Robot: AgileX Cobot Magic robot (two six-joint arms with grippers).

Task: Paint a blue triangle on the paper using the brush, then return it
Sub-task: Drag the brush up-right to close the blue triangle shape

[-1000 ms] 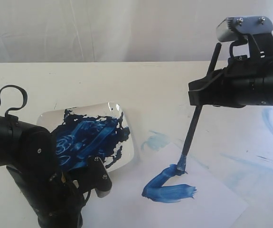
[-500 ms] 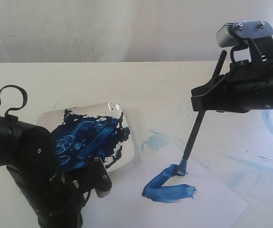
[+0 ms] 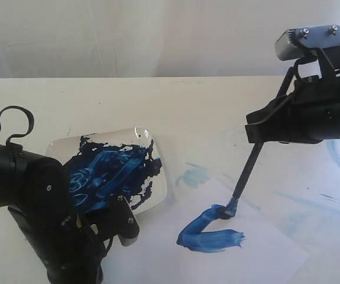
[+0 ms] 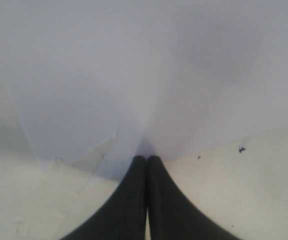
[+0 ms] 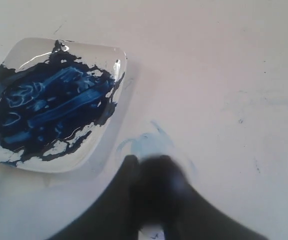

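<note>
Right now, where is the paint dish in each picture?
Exterior: dish sits left of middle.
Left wrist: not in it.
Right wrist: dish lies across the pale smear from the camera.
Shared landmark: that pale smear beside the dish.

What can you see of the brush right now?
The brush is long and thin with a black handle, tilted so its top leans to the right in the exterior view. Its blue-stained tip touches the paper at the upper end of the blue stroke. The right pincer is shut on the upper handle, with a short end sticking out above. The ferrule is too small to make out.
</note>
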